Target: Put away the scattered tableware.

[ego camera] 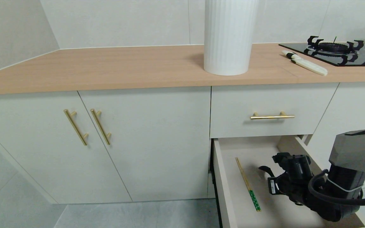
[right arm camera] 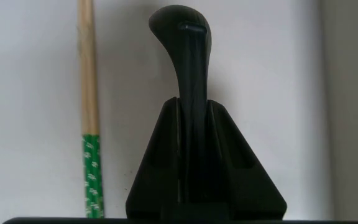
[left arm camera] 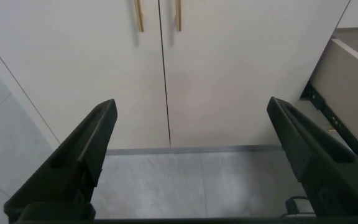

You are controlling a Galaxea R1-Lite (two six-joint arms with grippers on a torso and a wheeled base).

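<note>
Low at the frame's right, my right gripper (ego camera: 279, 172) pinches a black utensil (right arm camera: 180, 37) inside the open drawer (ego camera: 225, 190), beside the chopsticks (ego camera: 248, 185); my left gripper (left arm camera: 191, 106) is spread wide.

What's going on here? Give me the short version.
The right tool is shut on a dark spoon, held in the open drawer beside the chopsticks lying on its floor. The left tool hangs open and empty in front of the cupboard doors. A knife lies on the counter near the stove.
</note>
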